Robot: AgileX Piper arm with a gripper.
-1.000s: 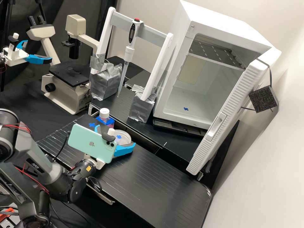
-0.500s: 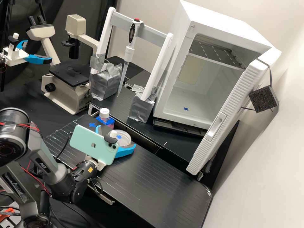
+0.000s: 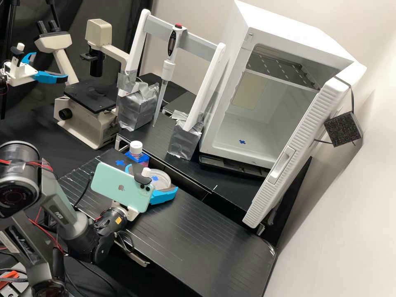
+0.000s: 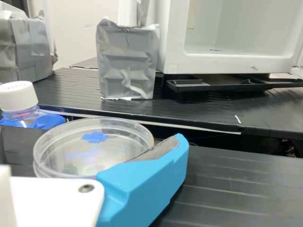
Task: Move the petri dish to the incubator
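high view downward, wrist view close

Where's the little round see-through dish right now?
In the high view, the petri dish is left of the middle, just lower right of the white-capped bottle and down to the left of the open incubator.
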